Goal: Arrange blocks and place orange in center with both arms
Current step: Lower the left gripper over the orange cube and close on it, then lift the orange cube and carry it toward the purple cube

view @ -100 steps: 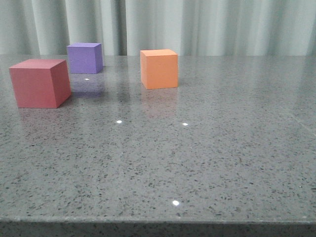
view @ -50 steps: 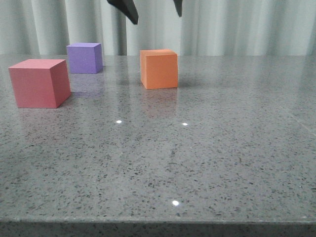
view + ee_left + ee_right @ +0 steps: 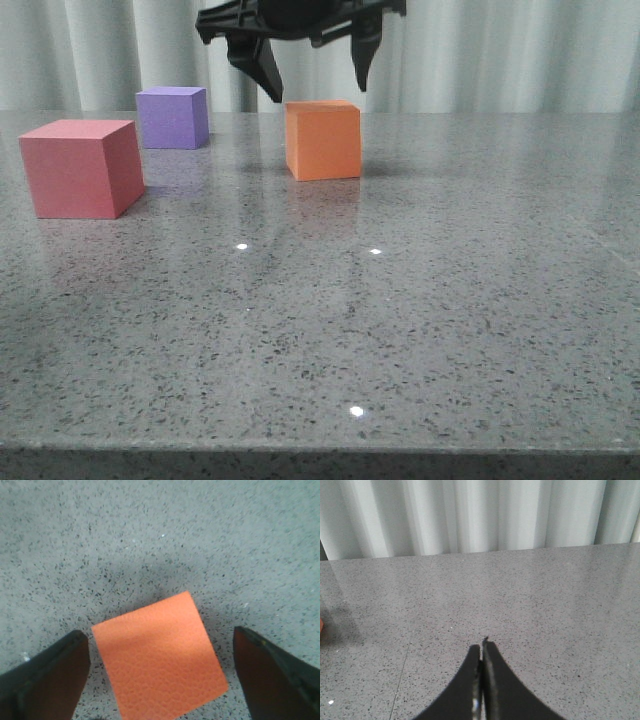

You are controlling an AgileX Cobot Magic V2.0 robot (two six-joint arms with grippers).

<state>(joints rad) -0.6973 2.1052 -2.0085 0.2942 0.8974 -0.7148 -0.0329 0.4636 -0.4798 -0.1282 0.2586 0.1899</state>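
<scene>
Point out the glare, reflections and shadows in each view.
Front view: small white glare spots on the polished table, and a faint reflection under the orange cube. Left wrist view: soft dark shadow rings the cube; the left tool's fingers look soft. Right wrist view: even light, shut right tool.

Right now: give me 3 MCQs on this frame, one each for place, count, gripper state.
1. The left gripper is above which cube?
A red-pink B purple C orange
2. How many cubes are on the table?
A two B three C four
3. The right gripper is:
A shut B wide open C holding a cube

Answers: 1 C, its fingers straddle the orange cube from above. 2 B, with the red-pink cube and purple cube. 3 A, fingertips meet with nothing between.
</scene>
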